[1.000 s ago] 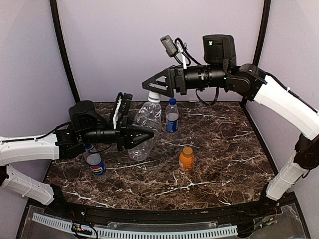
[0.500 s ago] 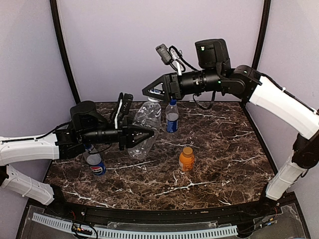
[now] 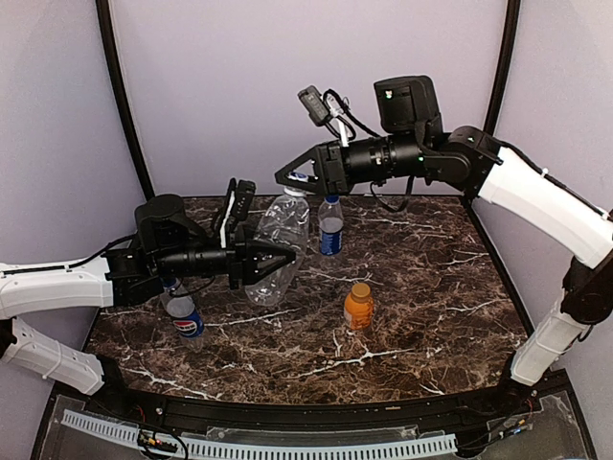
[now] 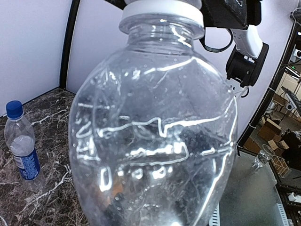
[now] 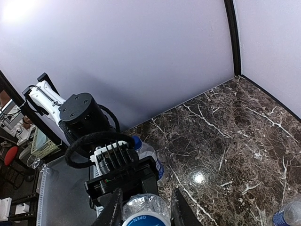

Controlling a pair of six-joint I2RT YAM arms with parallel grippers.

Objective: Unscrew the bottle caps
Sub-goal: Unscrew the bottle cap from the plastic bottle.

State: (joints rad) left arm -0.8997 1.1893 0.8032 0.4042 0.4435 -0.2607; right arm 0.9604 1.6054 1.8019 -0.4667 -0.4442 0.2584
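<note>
Left fingers: the left gripper (image 3: 271,261) is clamping narrowly on the belly of the large clear bottle (image 3: 287,222), holding it off the tabletop (image 3: 431,278) and leaning it to the right.
Large clear bottle: unlabelled; it is filling almost the whole left wrist view (image 4: 155,141), neck uppermost.
White cap: the white cap (image 3: 299,179) is sitting on that bottle's neck (image 4: 162,10), between the right fingers (image 5: 116,209).
Right fingers: the right gripper (image 3: 299,177) is reaching in from the right and closing against both sides of the cap (image 5: 146,219).
Pepsi bottle: the Pepsi bottle (image 3: 182,314) is standing at the left, partly under the left arm.
Blue-label bottle: the blue-label bottle (image 3: 330,225) is standing upright near the back, wearing its blue cap (image 3: 330,195).
Orange bottle: the orange bottle (image 3: 358,309) is standing mid-table, apart from the others, wearing its orange cap (image 3: 360,287).
</note>
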